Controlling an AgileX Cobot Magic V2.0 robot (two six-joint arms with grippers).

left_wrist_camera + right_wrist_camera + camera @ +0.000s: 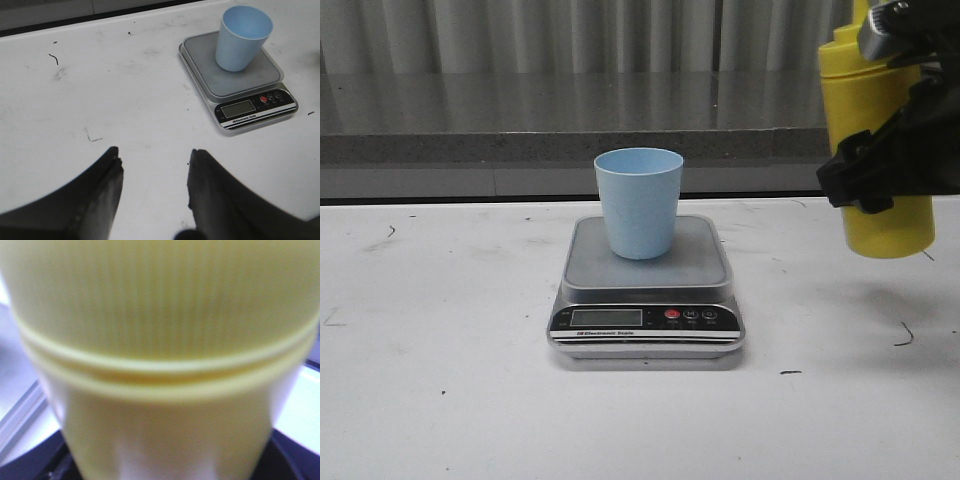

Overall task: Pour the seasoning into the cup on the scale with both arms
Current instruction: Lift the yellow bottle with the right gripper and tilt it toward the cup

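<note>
The pale blue cup [639,202] stands upright on the grey platform of the silver scale [647,290] at the table's middle. Both show in the left wrist view, cup [242,37] on scale [235,82]. The yellow seasoning bottle [878,140] hangs upright above the table at the right edge, held by my right gripper [865,180], which is shut on its body. The bottle [165,360] fills the right wrist view, blurred. Its nozzle is cut off by the frame top. My left gripper [154,162] is open and empty over bare table, to the left of the scale and nearer the front.
The white table [440,330] carries small dark scuff marks. A grey ledge [520,150] and a corrugated wall run along the back. The left arm does not show in the front view.
</note>
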